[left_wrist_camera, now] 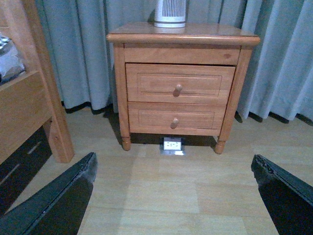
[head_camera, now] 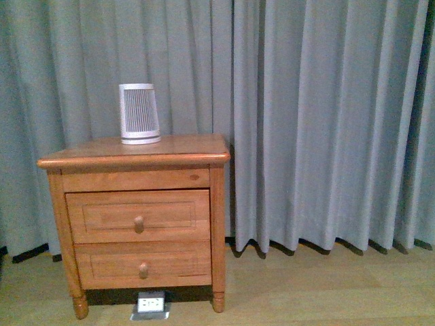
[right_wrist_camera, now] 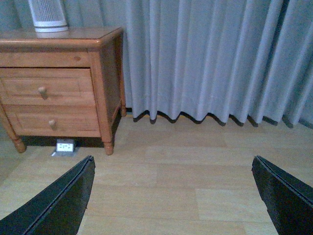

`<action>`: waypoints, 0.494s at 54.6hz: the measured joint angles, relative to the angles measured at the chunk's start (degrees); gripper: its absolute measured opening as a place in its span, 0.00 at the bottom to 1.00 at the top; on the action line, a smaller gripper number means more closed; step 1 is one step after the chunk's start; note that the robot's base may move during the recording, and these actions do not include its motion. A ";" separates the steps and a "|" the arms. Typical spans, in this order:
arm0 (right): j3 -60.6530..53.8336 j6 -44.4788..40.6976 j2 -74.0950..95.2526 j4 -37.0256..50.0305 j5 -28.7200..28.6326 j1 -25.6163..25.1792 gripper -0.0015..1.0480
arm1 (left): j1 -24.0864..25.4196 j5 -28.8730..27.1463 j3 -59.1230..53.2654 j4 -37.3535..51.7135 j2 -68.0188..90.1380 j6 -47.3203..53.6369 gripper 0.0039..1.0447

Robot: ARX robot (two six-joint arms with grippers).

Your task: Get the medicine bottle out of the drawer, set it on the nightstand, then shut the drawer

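Note:
The orange-brown nightstand stands against the curtain at the left of the front view. Its upper drawer is shut, with a round knob at its middle; the same drawer faces the left wrist camera. The medicine bottle is hidden. My left gripper is open over bare floor, well short of the nightstand. My right gripper is open too, over floor to the right of the nightstand. Neither gripper shows in the front view.
A white-grey ribbed device stands on the nightstand's top. The lower drawer is shut. A white floor socket lies under the cabinet. A wooden bed frame stands left of the nightstand. Grey curtains hang behind.

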 joint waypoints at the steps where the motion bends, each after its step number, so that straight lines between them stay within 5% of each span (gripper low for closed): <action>1: 0.00 0.00 0.00 0.00 -0.02 0.00 0.93 | 0.00 0.02 0.00 0.00 0.00 0.00 0.94; 27: 0.00 -0.02 0.00 0.00 -0.04 0.00 0.93 | 0.00 0.09 0.00 0.00 0.00 0.00 0.94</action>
